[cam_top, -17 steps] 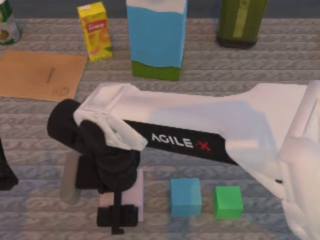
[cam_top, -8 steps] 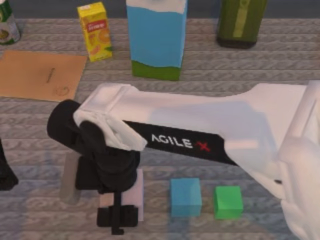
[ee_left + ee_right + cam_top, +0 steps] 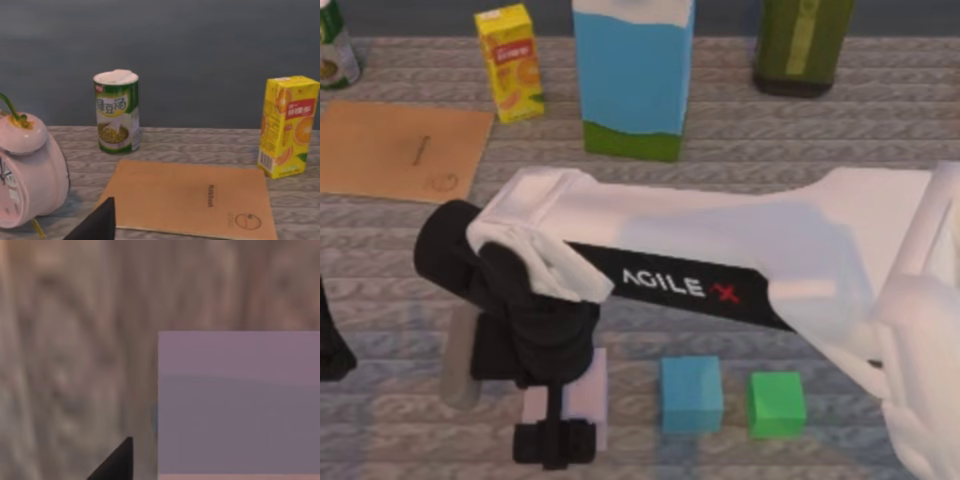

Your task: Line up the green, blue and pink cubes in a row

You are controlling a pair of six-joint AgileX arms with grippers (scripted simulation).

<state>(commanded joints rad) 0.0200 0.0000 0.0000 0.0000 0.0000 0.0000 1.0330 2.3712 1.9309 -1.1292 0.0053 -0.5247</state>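
The pink cube (image 3: 592, 392) sits near the table's front edge, left of the blue cube (image 3: 692, 394) and the green cube (image 3: 777, 404). The three stand roughly in one line with gaps between them. My right arm reaches across from the right, and its gripper (image 3: 555, 445) is straight over the pink cube and open around it, covering most of its top. In the right wrist view the pink cube (image 3: 240, 400) fills the right half, with one dark fingertip (image 3: 120, 460) just beside its edge. My left gripper (image 3: 328, 350) is parked at the left edge.
Along the back stand a green-labelled can (image 3: 335, 50), a yellow juice box (image 3: 510, 62), a tall blue carton (image 3: 632, 70) and a dark green bottle (image 3: 802, 40). A brown notebook (image 3: 400, 150) lies back left. A pink alarm clock (image 3: 27, 175) shows in the left wrist view.
My right gripper and the pink cube have shifted slightly toward the front edge together. The blue and green cubes and the left arm have not moved.
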